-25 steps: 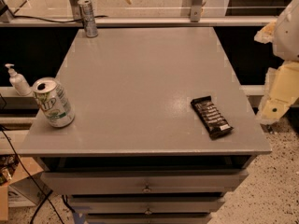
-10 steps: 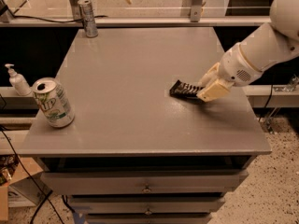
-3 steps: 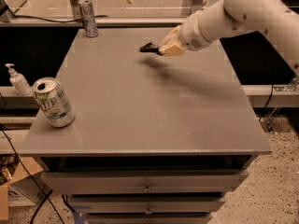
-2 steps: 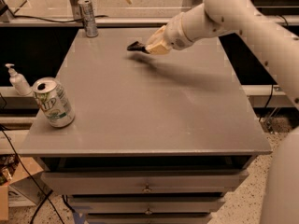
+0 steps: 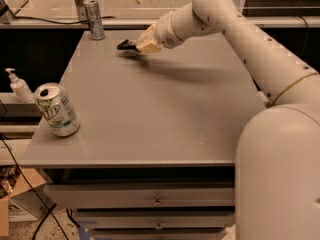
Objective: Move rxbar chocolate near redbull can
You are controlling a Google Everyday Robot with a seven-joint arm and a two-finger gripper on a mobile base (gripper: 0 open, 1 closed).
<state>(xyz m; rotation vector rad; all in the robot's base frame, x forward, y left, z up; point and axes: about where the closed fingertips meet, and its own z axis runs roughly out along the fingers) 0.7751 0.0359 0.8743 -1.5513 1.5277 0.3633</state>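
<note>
The redbull can (image 5: 93, 18) is a slim silver can standing upright at the far left corner of the grey table (image 5: 150, 109). My gripper (image 5: 141, 44) is at the end of the white arm that reaches in from the right, over the far part of the table. It is shut on the rxbar chocolate (image 5: 127, 45), a flat black wrapper that sticks out to the left of the cream fingers (image 5: 148, 40). The bar is held just above the table, a short way right of and in front of the redbull can.
A green-and-white 7UP can (image 5: 57, 110) stands near the table's front left edge. A white pump bottle (image 5: 19, 85) sits on a ledge left of the table. Drawers (image 5: 150, 201) are below the tabletop. My arm's large white body (image 5: 280, 174) fills the right foreground.
My gripper has carried the rxbar chocolate from the table's right side to the far left, toward the redbull can, moving a little further left over the last second.
</note>
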